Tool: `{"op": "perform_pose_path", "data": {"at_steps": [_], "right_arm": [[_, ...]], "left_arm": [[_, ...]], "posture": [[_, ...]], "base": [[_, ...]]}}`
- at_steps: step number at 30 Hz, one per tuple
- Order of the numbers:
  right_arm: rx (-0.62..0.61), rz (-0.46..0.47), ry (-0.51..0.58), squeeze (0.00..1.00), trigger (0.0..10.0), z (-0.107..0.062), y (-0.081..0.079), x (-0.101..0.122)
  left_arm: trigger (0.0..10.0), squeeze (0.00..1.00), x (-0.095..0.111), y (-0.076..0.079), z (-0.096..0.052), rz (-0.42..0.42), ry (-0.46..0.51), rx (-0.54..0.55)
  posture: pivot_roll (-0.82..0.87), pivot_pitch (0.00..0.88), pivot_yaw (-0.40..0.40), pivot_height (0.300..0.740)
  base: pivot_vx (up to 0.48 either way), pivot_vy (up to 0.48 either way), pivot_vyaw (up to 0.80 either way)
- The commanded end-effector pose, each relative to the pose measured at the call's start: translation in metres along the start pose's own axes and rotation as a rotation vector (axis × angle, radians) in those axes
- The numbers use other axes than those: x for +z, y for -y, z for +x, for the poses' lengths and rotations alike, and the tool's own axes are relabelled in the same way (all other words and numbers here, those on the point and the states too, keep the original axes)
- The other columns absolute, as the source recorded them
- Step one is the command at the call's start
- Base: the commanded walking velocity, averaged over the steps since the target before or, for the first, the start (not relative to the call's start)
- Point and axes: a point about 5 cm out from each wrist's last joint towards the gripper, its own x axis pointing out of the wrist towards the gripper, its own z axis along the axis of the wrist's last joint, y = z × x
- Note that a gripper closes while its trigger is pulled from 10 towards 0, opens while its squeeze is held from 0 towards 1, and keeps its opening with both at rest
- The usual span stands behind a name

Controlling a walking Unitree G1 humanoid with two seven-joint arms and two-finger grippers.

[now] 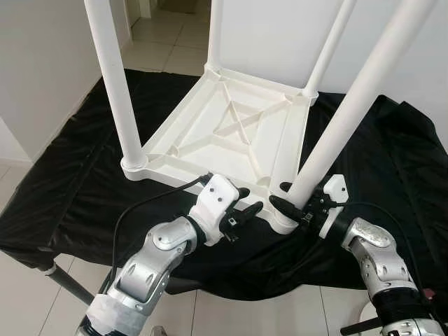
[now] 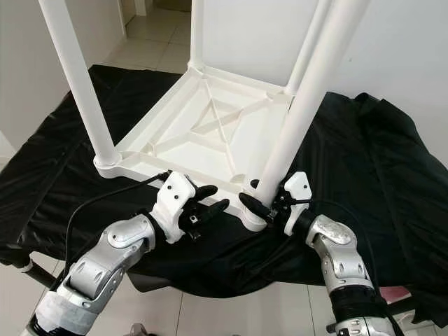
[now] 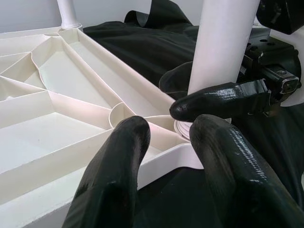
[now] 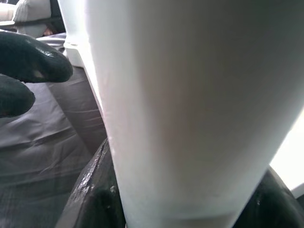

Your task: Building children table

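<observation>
Ribbed white plastic tabletop, cylindrical legs

Both eye views look forward and down from the head at the upturned table on black cloth, sharing nearly the same scene. The left wrist view looks rightward, close along the table's near edge. The right wrist view sits tight against the near-right leg.

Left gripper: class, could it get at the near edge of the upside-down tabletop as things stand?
Probably yes. The left gripper hovers open just above the tabletop edge, nothing between. The right gripper holds the near leg off to its side.
</observation>
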Motion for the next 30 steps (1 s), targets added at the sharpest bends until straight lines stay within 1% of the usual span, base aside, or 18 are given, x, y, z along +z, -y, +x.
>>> {"op": "perform_pose_path", "data": {"at_steps": [1, 5, 7, 8, 10, 12, 15, 17, 18, 19, 20, 22, 23, 25, 26, 28, 29, 30], "right_arm": [[-0.036, 0.041, 0.024, 0.0, 10.0, -0.001, -0.004, -0.003], [-0.069, 0.057, 0.043, 0.0, 10.0, 0.0, -0.009, -0.004], [-0.134, 0.072, 0.073, 0.0, 10.0, 0.002, -0.012, -0.002], [-0.134, 0.072, 0.073, 0.0, 10.0, 0.002, -0.012, -0.002], [-0.229, 0.079, 0.122, 0.0, 10.0, 0.004, -0.02, 0.004], [-0.297, 0.09, 0.15, 0.0, 10.0, 0.005, -0.03, 0.007], [-0.312, 0.095, 0.152, 0.0, 10.0, 0.006, -0.032, 0.008], [-0.397, 0.106, 0.142, 0.0, 10.0, 0.007, -0.041, 0.006], [-0.397, 0.106, 0.142, 0.0, 10.0, 0.007, -0.041, 0.006], [-0.458, 0.111, 0.146, 0.0, 10.0, 0.006, -0.047, 0.007], [-0.458, 0.111, 0.146, 0.0, 10.0, 0.006, -0.047, 0.007], [-0.575, 0.1, 0.145, 0.0, 10.0, 0.005, -0.055, 0.008], [-0.575, 0.1, 0.145, 0.0, 10.0, 0.005, -0.055, 0.008], [-0.693, 0.104, 0.135, 0.0, 10.0, 0.003, -0.057, 0.006], [-0.722, 0.117, 0.134, 0.0, 10.0, 0.004, -0.061, 0.007], [-0.736, 0.127, 0.134, 0.0, 10.0, 0.006, -0.064, 0.007], [-0.726, 0.106, 0.137, 0.0, 10.0, 0.008, -0.067, 0.01], [-0.726, 0.106, 0.137, 0.0, 10.0, 0.008, -0.067, 0.01]], "left_arm": [[10.0, 0.0, 0.0, 0.001, 0.001, -0.009, -0.005, -0.016], [10.0, 0.0, 0.0, 0.001, 0.001, -0.011, -0.003, -0.015], [10.0, 0.0, 0.0, 0.002, 0.001, -0.012, -0.003, -0.015], [10.0, 0.0, 0.0, 0.002, 0.001, -0.012, -0.003, -0.015], [10.0, 0.0, -0.001, 0.002, 0.001, -0.014, -0.004, -0.015], [10.0, 0.0, -0.001, 0.002, 0.0, -0.015, -0.006, -0.015], [10.0, 0.0, -0.001, 0.002, 0.0, -0.015, -0.006, -0.014], [10.0, 0.0, -0.002, 0.003, -0.001, -0.016, -0.008, -0.017], [10.0, 0.0, -0.002, 0.003, -0.001, -0.016, -0.008, -0.017], [10.0, 0.0, -0.002, 0.004, -0.001, -0.017, -0.01, -0.018], [10.0, 0.0, -0.002, 0.004, -0.001, -0.017, -0.01, -0.018], [10.0, 0.0, -0.003, 0.005, -0.001, -0.019, -0.011, -0.02], [10.0, 0.0, -0.003, 0.005, -0.001, -0.019, -0.011, -0.02], [10.0, 0.0, -0.004, 0.005, -0.002, -0.021, -0.014, -0.02], [10.0, 0.0, -0.004, 0.005, -0.001, -0.024, -0.012, -0.017], [10.0, 0.0, -0.003, 0.005, -0.001, -0.026, -0.01, -0.015], [10.0, 0.0, -0.003, 0.005, -0.001, -0.027, -0.01, -0.014], [10.0, 0.0, -0.003, 0.005, -0.001, -0.027, -0.01, -0.014]], "posture": [[0.0, 0.066, -0.057, 0.74], [0.0, 0.067, -0.058, 0.74], [0.0, 0.067, -0.059, 0.74], [0.0, 0.067, -0.059, 0.74], [0.0, 0.071, -0.065, 0.74], [0.0, 0.075, -0.063, 0.74], [0.0, 0.075, -0.063, 0.74], [0.0, 0.08, -0.064, 0.74], [0.0, 0.08, -0.064, 0.74], [0.0, 0.082, -0.062, 0.74], [0.0, 0.082, -0.062, 0.74], [0.0, 0.087, -0.069, 0.74], [0.0, 0.087, -0.069, 0.74], [0.0, 0.088, -0.068, 0.74], [0.0, 0.091, -0.069, 0.74], [0.0, 0.091, -0.069, 0.74], [0.0, 0.09, -0.068, 0.74], [0.0, 0.09, -0.068, 0.74]], "base": [[0.0, 0.0, 0.0], [0.0, 0.0, 0.0], [0.0, 0.0, 0.0], [0.0, 0.0, 0.0], [0.0, 0.0, 0.0], [0.0, 0.0, 0.0], [0.0, 0.0, 0.0], [0.0, 0.0, 0.0], [0.0, 0.0, 0.0], [0.0, 0.0, 0.0], [0.0, 0.0, 0.0], [0.0, 0.0, 0.0], [0.0, 0.0, 0.0], [0.0, 0.0, 0.0], [0.0, 0.0, 0.0], [0.0, 0.0, 0.0], [0.0, 0.0, 0.0], [0.0, 0.0, 0.0]]}}
